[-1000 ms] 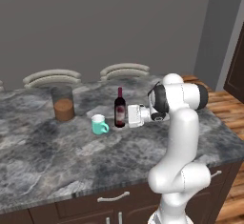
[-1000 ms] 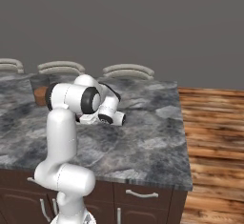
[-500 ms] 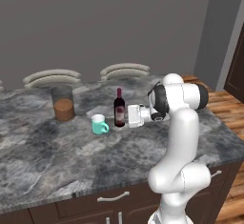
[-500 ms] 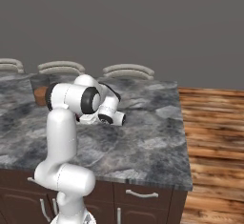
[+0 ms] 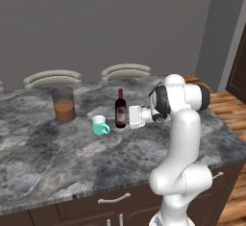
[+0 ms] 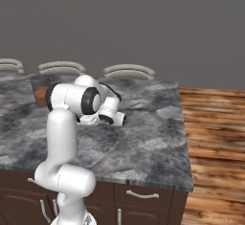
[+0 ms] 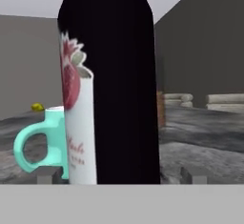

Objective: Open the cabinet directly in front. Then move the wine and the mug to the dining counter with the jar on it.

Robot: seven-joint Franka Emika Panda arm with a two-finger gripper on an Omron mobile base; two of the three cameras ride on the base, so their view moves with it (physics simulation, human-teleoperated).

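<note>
The wine (image 5: 120, 109) is seen standing upright on the dining counter (image 5: 57, 157), with the mug (image 5: 100, 125) just beside it on the side away from the arm and the jar (image 5: 63, 104) farther along the same grey marbled top. In the hand view the bottle (image 7: 112, 85) is cut off at its neck and base, and only the handle and part of the mug's wall (image 7: 40, 142) are left showing past it. The gripper (image 5: 130, 117) is held level against the bottle's side; in the left base view its fingers cannot be made out separately. In the hand view the two fingertips (image 7: 46, 174) are seen set wide apart, one on either side of the bottle and clear of it, so nothing is gripped. In the right base view the bottle and mug are hidden behind the arm, and much of the jar (image 6: 42, 95) is visible. Compared with a second earlier, the bottle, mug and jar are unmoved, and the arm's pose is much the same.
</note>
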